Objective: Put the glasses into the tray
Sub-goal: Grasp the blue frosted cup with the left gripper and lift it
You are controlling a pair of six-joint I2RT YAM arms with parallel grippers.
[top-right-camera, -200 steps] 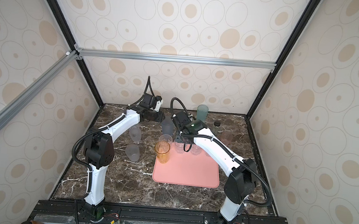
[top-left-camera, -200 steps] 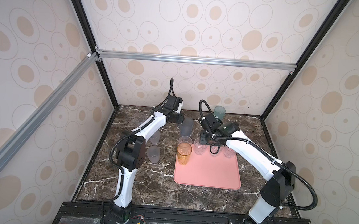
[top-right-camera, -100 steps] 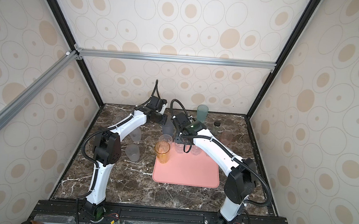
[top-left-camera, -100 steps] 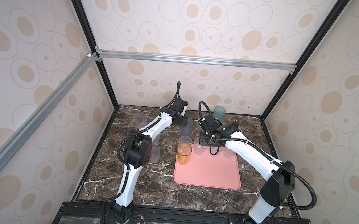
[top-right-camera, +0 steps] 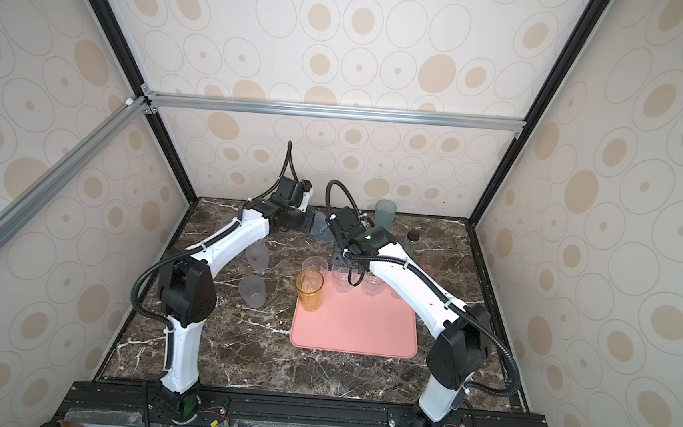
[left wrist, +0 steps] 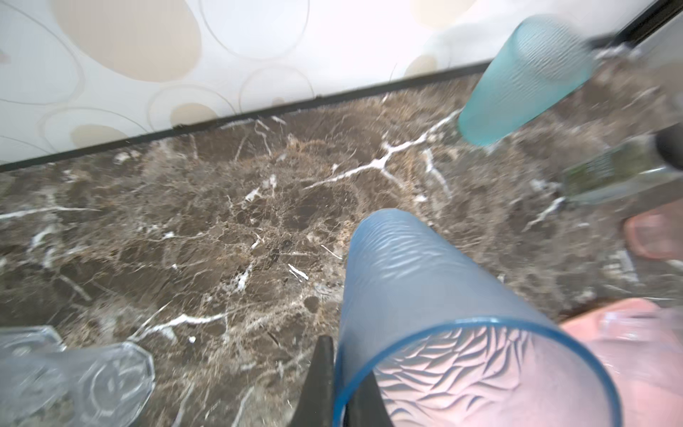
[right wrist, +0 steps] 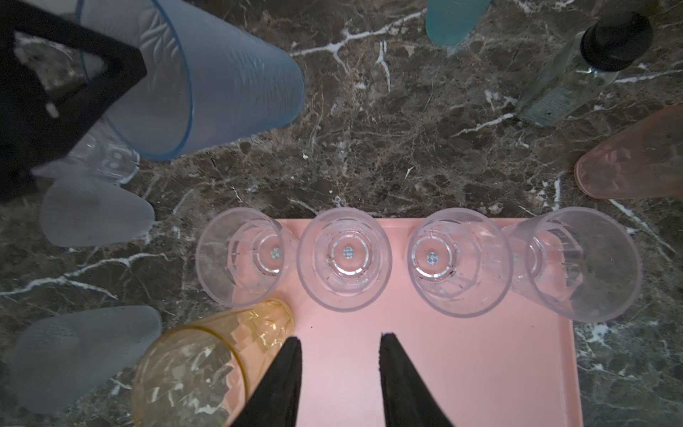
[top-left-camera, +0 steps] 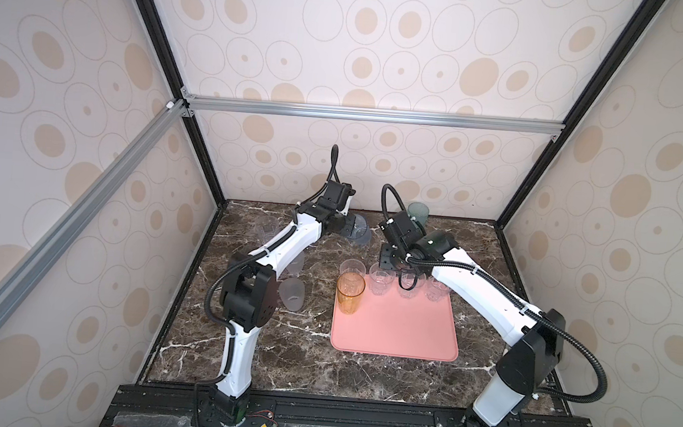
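Note:
My left gripper (left wrist: 342,366) is shut on the rim of a blue-purple glass (left wrist: 425,295), one finger inside and one outside. The glass leans over the back middle of the table, as both top views show (top-left-camera: 357,232) (top-right-camera: 320,227). The salmon-pink tray (top-left-camera: 395,331) (right wrist: 443,369) holds several clear faceted glasses (right wrist: 345,257) along its far edge. An amber glass (top-left-camera: 349,292) (right wrist: 192,366) stands at the tray's left corner. My right gripper (right wrist: 340,338) hangs open over the tray with nothing between its fingers, just in front of the clear row (top-left-camera: 390,260).
Off the tray stand a teal glass (top-left-camera: 417,214) at the back wall, a pink glass (top-right-camera: 431,263), and a clear jar with a black lid (top-right-camera: 412,239). On the left are two frosted glasses (top-left-camera: 292,294) (top-left-camera: 296,263) and a clear one (top-left-camera: 266,227).
My left gripper closed on the blue-purple glass's rim. My right gripper stayed over the tray and opened slightly.

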